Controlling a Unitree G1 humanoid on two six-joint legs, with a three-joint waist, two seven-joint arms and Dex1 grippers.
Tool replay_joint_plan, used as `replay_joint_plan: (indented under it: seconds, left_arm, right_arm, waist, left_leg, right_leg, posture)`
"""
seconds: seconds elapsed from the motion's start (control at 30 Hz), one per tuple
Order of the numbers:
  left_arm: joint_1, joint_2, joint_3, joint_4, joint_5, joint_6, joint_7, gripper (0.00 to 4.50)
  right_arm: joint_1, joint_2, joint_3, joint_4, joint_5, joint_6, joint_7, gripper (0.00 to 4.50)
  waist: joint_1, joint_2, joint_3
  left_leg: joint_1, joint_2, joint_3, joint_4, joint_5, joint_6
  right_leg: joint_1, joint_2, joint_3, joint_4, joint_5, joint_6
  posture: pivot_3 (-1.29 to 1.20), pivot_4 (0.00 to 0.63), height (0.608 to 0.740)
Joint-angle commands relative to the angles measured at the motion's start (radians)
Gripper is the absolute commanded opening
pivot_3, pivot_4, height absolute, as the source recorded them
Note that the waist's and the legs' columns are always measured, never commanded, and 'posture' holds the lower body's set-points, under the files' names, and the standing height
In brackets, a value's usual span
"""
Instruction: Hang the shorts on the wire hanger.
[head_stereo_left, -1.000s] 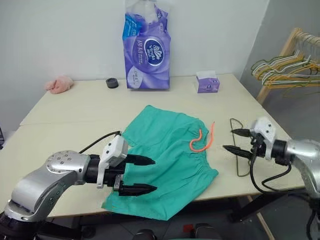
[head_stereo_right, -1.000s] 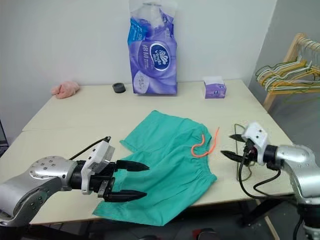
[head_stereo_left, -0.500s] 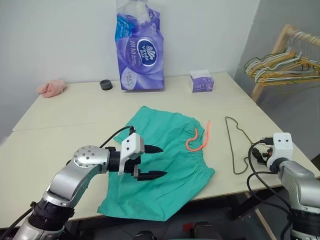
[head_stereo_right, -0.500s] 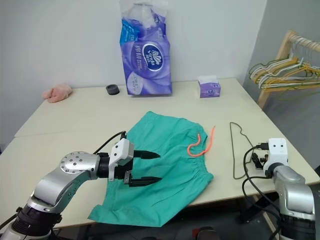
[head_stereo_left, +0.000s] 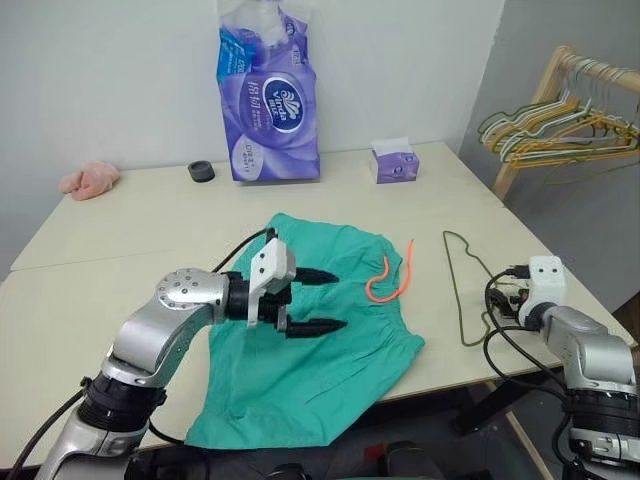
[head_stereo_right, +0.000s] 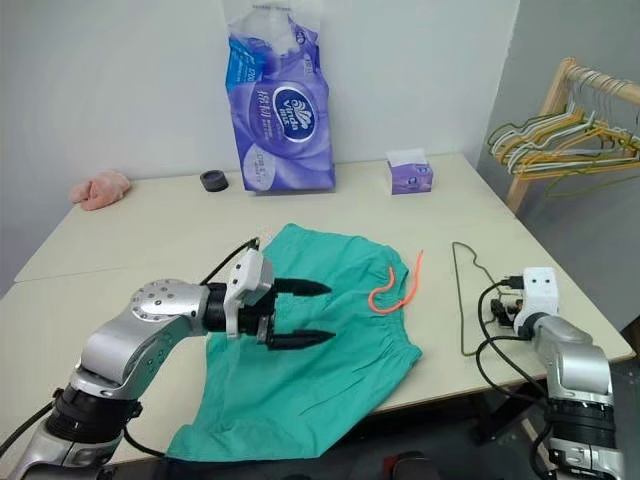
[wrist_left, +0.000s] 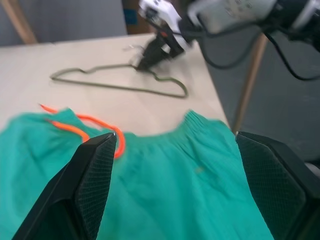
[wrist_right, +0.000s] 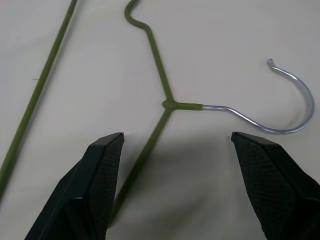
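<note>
I see the shorts (head_stereo_left: 320, 330) spread flat mid-table (head_stereo_left: 130, 220), orange drawstring (head_stereo_left: 390, 280) at their 2 o'clock corner. My left gripper (head_stereo_left: 325, 300) hovers over them, fingers released wide, holding nothing. The wire hanger (head_stereo_left: 462, 290) lies flat at 3 o'clock of the shorts, apart from them. My right gripper (wrist_right: 172, 137) sits over its hook end, fingers spread, empty.

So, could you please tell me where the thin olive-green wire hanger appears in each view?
Left eye view: thin olive-green wire hanger flat on the table, right of the teal fabric shorts.
Right eye view: same place, beside the shorts.
Left wrist view: beyond the shorts' waistband.
Right wrist view: its neck and silver hook on bare tabletop.
Shared landmark: the bright orange drawstring cord.
</note>
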Motion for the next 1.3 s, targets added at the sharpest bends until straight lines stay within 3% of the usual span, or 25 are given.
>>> replay_joint_plan:
  seconds: [0.03,0.2,0.27,0.6,0.8,0.9,1.0,1.17,1.3]
  left_arm:
    - [-0.051,-0.017,0.028,0.022,0.032,-0.033,0.044,4.03]
    - [-0.044,-0.013,0.014,0.018,0.039,-0.038,0.036,4.03]
    - [-0.035,-0.011,0.015,0.024,0.042,-0.047,0.028,4.07]
    - [-0.01,-0.023,0.012,0.062,0.082,-0.107,0.023,4.07]
    - [-0.001,-0.033,0.04,0.101,0.122,-0.137,0.087,4.07]
    - [-0.015,-0.036,0.072,0.155,0.142,-0.137,0.139,4.07]
    - [-0.033,-0.029,0.107,0.216,0.134,-0.127,0.154,4.49]
    - [-0.124,-0.004,0.204,0.357,0.076,-0.063,0.16,4.49]
    - [-0.158,0.037,0.215,0.37,0.006,0.059,0.069,4.49]
  right_arm:
    - [-0.035,-0.011,0.022,-0.013,-0.003,0.002,0.001,3.68]
    - [-0.064,-0.015,0.028,0.073,-0.004,0.04,-0.008,3.68]
    - [-0.078,-0.017,0.025,0.112,0.003,0.06,-0.002,3.29]
    - [-0.147,-0.031,0.042,0.308,-0.035,-0.001,-0.039,0.09]
    - [-0.205,-0.048,0.048,0.325,-0.058,-0.175,-0.061,0.04]
    - [-0.207,-0.075,0.102,0.225,-0.081,-0.326,0.009,0.04]
    - [-0.197,-0.102,0.15,0.136,-0.106,-0.435,0.058,0.0]
    - [-0.172,-0.156,0.275,-0.044,-0.135,-0.735,0.247,0.0]
    - [-0.167,-0.191,0.371,-0.106,-0.171,-0.949,0.37,0.0]
  waist:
    - [0.0,0.0,0.0]
    - [-0.002,0.0,0.0]
    - [-0.002,-0.001,-0.001]
    - [-0.001,-0.009,-0.006]
    - [0.004,-0.01,-0.006]
    - [0.0,-0.004,-0.003]
    - [-0.008,-0.001,-0.001]
    - [-0.021,-0.001,-0.001]
    - [-0.026,-0.002,-0.001]
  left_leg:
    - [0.0,0.0,0.0,0.0,0.0,0.0]
    - [0.0,0.0,-0.001,0.0,0.0,-0.001]
    - [0.0,0.0,-0.001,0.0,0.0,-0.001]
    - [0.001,0.0,-0.002,0.0,0.0,-0.001]
    - [0.001,0.0,-0.002,0.001,0.0,-0.001]
    - [0.0,0.0,-0.001,0.0,0.0,-0.001]
    - [0.0,0.0,-0.002,0.0,0.0,-0.001]
    - [-0.001,0.0,-0.004,0.0,0.0,-0.001]
    - [-0.001,0.0,-0.005,0.0,-0.001,-0.002]
  right_leg:
    - [0.0,0.0,0.0,0.0,0.0,0.0]
    - [0.0,0.0,0.001,0.0,0.0,0.0]
    - [0.0,0.0,0.0,0.0,0.0,0.0]
    - [0.002,0.0,-0.002,-0.001,0.0,0.0]
    - [0.003,0.0,-0.002,-0.002,0.0,0.0]
    - [0.001,0.0,0.0,-0.001,0.0,0.0]
    - [-0.001,0.0,0.001,-0.001,0.0,0.0]
    - [-0.001,0.0,0.0,-0.001,0.0,0.0]
    - [-0.001,0.0,-0.002,-0.002,0.0,0.001]
  posture:
    - [-0.15,0.0,0.74]
    - [-0.15,0.0,0.74]
    - [-0.15,0.0,0.74]
    - [-0.15,0.0,0.74]
    - [-0.14,0.0,0.74]
    - [-0.14,0.0,0.74]
    - [-0.14,0.0,0.74]
    - [-0.14,0.0,0.74]
    - [-0.15,0.0,0.74]
